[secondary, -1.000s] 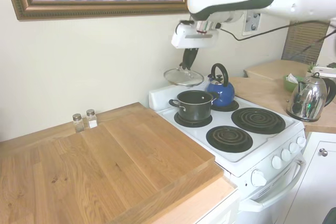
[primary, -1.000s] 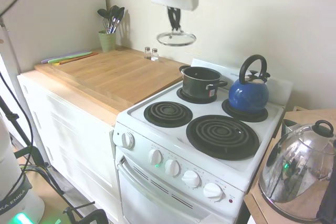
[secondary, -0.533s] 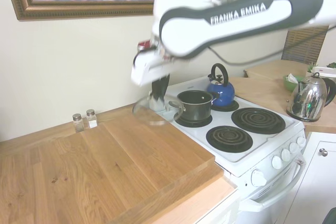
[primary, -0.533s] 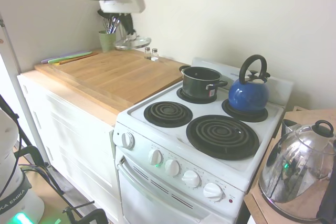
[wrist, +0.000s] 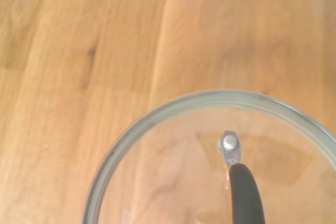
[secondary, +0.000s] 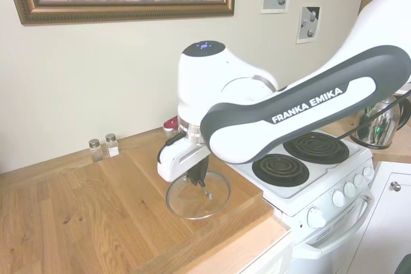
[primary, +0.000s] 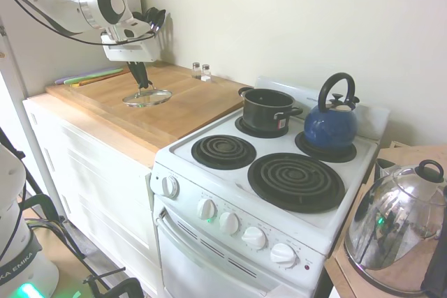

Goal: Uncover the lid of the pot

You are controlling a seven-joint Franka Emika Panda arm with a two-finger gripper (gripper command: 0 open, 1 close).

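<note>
Lid point(primary: 147, 97) has come down since the last frame; my gripper point(primary: 142, 82) pinches its handle just above the wooden counter point(primary: 174, 106). One uncovered pot point(primary: 266, 109), one blue kettle point(primary: 331, 125), two shakers point(primary: 201, 71).

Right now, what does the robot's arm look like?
The arm is glossy white with rounded joints and a dark grey band bearing white letters, FRANKA EMIKA. A blue light glows on one joint's cap. Black cables trail from it. The gripper has a white boxy body with thin black fingers.
</note>
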